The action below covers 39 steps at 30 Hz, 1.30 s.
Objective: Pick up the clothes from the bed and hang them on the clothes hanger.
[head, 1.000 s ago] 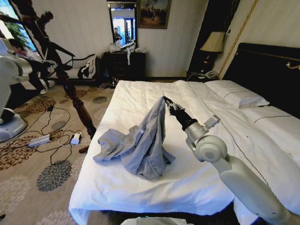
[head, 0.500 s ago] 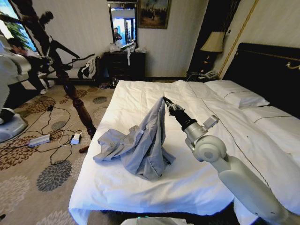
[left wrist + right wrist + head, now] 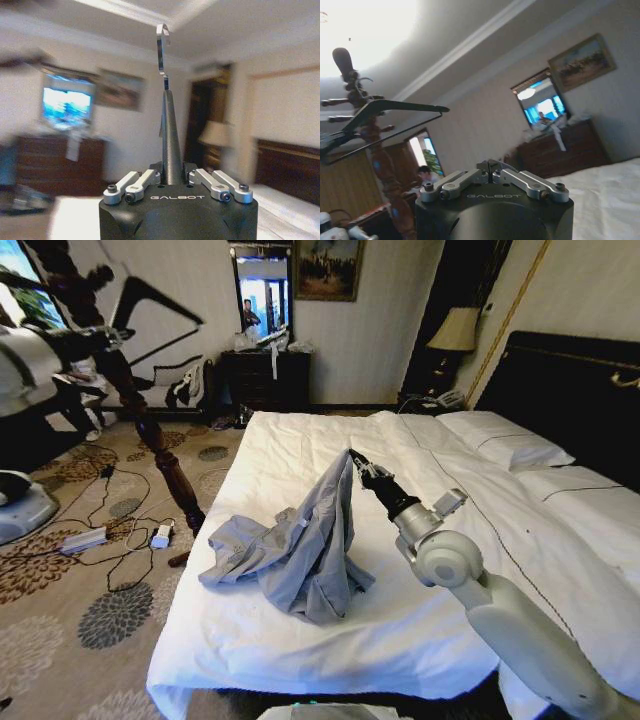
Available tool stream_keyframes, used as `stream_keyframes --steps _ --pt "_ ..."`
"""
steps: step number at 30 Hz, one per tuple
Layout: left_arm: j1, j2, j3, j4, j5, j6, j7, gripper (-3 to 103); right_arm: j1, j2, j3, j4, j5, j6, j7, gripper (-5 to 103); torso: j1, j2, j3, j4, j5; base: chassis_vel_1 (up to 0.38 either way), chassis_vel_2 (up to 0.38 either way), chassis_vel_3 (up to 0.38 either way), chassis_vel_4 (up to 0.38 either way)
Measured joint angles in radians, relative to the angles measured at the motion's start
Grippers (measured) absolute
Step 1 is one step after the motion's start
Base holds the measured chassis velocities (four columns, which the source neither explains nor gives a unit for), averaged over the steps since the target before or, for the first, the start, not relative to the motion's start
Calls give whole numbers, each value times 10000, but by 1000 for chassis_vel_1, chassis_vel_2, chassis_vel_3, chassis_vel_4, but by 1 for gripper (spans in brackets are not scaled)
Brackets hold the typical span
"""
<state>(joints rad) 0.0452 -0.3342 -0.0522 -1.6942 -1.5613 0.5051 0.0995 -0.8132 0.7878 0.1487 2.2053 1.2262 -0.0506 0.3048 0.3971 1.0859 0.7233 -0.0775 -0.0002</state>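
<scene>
One shirt: the grey-blue clothes [image 3: 300, 550] lie near the foot of the bed [image 3: 300, 640], one part pulled up into a peak, the rest crumpled on the white sheet.
Right gripper: the right gripper [image 3: 356, 462] is pinched together on the top of that raised cloth, above the mattress.
Left gripper: the left gripper [image 3: 175, 176] is clamped on one shoulder of a black hanger [image 3: 150, 302], held high off to the left of the bed, beside a dark wooden stand [image 3: 150, 430].
Hanger hook: the metal hook [image 3: 162, 50] stands upright beyond the fingers [image 3: 131, 186].
Change: the hanger now sits higher and more tilted than a moment ago; the shirt and right gripper are unmoved.
</scene>
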Motion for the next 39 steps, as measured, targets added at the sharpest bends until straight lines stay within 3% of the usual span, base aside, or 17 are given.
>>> stream_keyframes --steps 3,9,12,15,22,27,32,39 --pt "2105 591 -867 -2045 -214 -626 609 19 -69 -47 165 -15 92 -223 676 0 0 0 0 -5 6 0 0 0 0" --pt "3912 653 -1079 -3510 12 -1293 1451 19 -201 -146 440 89 93 -416 1036 0 -2 1 -1 -5 1 0 0 0 0" --pt "4178 503 -894 -3773 83 -1402 1714 19 -203 -163 482 155 35 -447 1243 0 0 0 0 -5 2 0 0 0 0" --pt "4531 465 -631 -3927 73 -1313 2492 19 -257 -192 583 218 -377 -664 1899 0 1 0 1 -6 6 0 0 0 0" --pt "5000 464 -600 -3869 350 -997 3145 19 -306 -130 734 -80 -627 -694 2817 0 1 0 1 -4 4 0 0 0 0" --pt "5112 315 -615 -3697 809 -1027 3221 19 -212 -118 775 -258 -630 -633 2962 0 1 0 1 0 2 0 0 0 0" --pt "4766 173 -919 -3293 697 -1187 3078 19 -245 -100 679 -424 -732 -662 3003 0 2 0 2 -6 2 0 0 0 0" --pt "4697 731 -1208 -3383 530 -1173 3328 19 -169 -76 704 -843 -886 -909 3438 0 2 0 1 3 2 0 0 0 0"
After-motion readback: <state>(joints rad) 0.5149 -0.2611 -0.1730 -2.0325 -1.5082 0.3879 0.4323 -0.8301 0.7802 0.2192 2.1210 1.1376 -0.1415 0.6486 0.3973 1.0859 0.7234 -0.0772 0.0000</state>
